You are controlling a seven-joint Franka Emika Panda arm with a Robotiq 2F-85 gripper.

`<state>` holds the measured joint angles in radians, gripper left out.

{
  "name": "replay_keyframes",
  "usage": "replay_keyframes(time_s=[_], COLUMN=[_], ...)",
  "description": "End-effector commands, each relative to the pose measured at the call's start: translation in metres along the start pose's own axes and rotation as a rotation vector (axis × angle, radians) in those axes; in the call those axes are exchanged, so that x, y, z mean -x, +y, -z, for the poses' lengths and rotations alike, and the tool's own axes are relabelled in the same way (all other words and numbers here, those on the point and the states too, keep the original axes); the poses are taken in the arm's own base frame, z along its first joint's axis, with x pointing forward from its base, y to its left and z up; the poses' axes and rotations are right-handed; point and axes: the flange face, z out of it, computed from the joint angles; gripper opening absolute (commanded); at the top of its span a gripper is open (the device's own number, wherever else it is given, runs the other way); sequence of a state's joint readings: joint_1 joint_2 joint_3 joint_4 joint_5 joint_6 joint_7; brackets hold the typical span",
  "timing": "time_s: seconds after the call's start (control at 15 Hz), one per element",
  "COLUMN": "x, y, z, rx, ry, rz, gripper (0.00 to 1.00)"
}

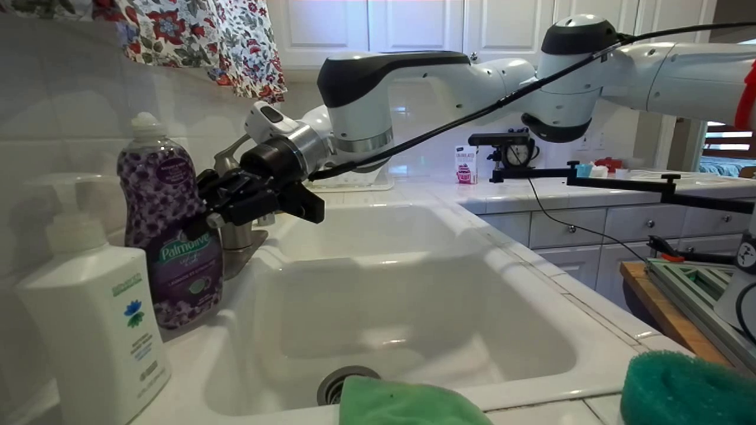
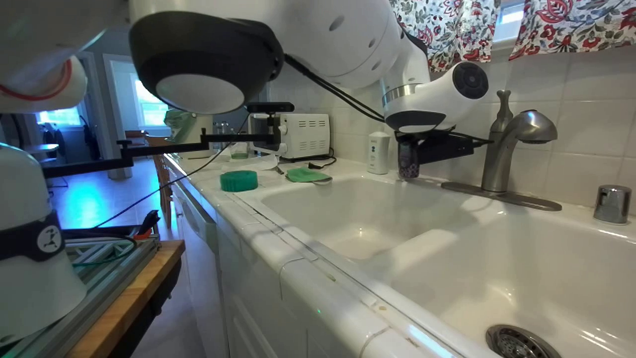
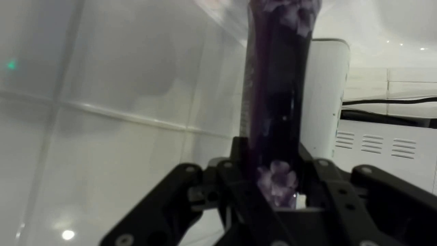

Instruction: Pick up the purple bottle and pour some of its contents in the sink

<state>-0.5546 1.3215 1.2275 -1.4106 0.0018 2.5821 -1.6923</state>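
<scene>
The purple bottle (image 1: pixel 171 277) stands upright or nearly so at the sink's back rim, white cap on top. Its lower part shows in the other exterior picture too, as a dark purple strip (image 2: pixel 409 161). In the wrist view the purple bottle (image 3: pixel 278 89) runs up between the fingers. My gripper (image 1: pixel 198 206) comes from the faucet side, with its fingers around the bottle's middle. In the wrist view the gripper (image 3: pixel 271 147) has a finger against each side of the bottle. Whether the base touches the counter is unclear. The white double-basin sink (image 1: pixel 378 307) lies beside the bottle.
A white pump bottle (image 1: pixel 100 319) stands close beside the purple bottle. The metal faucet (image 2: pixel 502 149) rises right by the gripper. A green cloth (image 1: pixel 407 404) and a teal sponge (image 1: pixel 688 389) lie at the sink's end. A tiled wall (image 3: pixel 119 147) is close to the gripper.
</scene>
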Motion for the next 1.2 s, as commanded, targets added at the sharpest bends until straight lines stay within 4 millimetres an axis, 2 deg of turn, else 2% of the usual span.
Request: replay_keyframes(time_s=[0.0,0.07,0.13,0.2,0.47,0.53,0.87,1.13], x=[0.002,0.003,0.004,0.003,-0.003,-0.005,-0.017,-0.04], y=[0.01,0.011,0.011,0.013,0.018,0.019,0.014,0.012], z=[-0.006,-0.008,-0.01,-0.011,-0.012,-0.012,-0.013,-0.007], rx=[-0.011,-0.015,-0.019,-0.02,-0.023,-0.026,-0.035,0.0], ry=[0.035,0.031,0.031,0.03,0.04,0.042,-0.028,-0.135], rz=[0.029,0.031,0.031,0.034,0.038,0.038,-0.031,-0.041], gripper=[0.17,0.6,0.6,0.66,0.95,1.0,1.0,1.0])
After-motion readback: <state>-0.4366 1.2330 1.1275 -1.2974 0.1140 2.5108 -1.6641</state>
